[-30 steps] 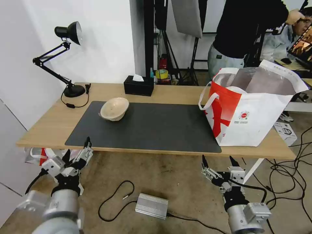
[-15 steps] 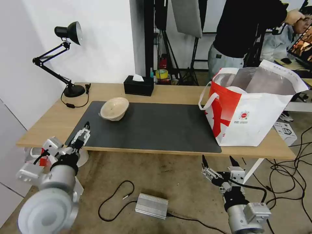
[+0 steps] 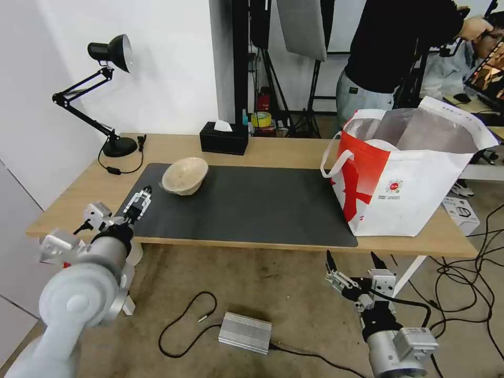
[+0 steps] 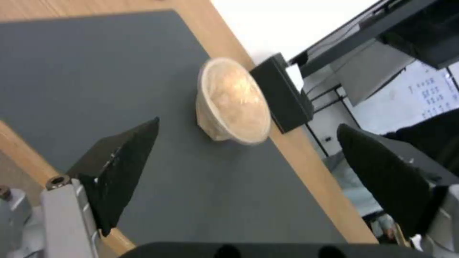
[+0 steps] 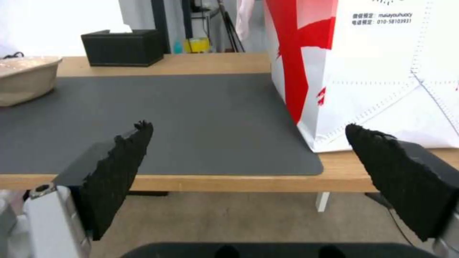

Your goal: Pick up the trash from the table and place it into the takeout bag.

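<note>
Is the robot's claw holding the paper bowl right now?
No, the left claw is open over the mat's near edge, apart from the paper bowl, which sits alone on the mat.

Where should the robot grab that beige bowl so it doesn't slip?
Probably by the rim. The paper bowl sits tipped on the mat, its open mouth facing the near left. The open left gripper, coming from that side, could pinch the thin rim edge with one finger inside, one outside.
</note>
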